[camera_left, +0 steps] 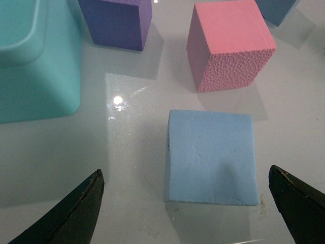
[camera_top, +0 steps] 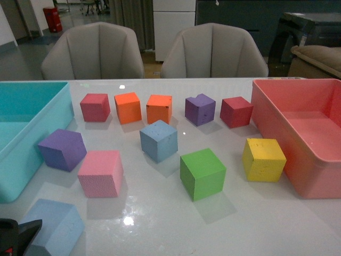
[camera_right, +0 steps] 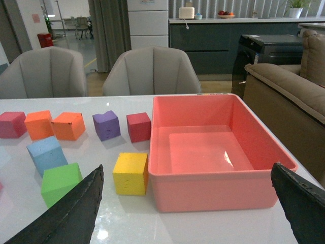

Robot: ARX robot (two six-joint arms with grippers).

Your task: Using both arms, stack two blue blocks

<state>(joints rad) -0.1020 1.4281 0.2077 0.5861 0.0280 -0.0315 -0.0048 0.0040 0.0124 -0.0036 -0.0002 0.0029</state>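
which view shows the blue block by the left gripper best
The left wrist view: the blue block sits whole and close, framed by the open left gripper. The front view catches it at the bottom edge, partly hidden by the gripper. The right wrist view shows only the other blue block, not this one.

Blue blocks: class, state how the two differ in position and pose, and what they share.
The near block lies front left on the table, flanked by the open left gripper; the far block sits mid-table, with no gripper around it. The near block looks paler, the far block darker. Both are cubes resting on the table.
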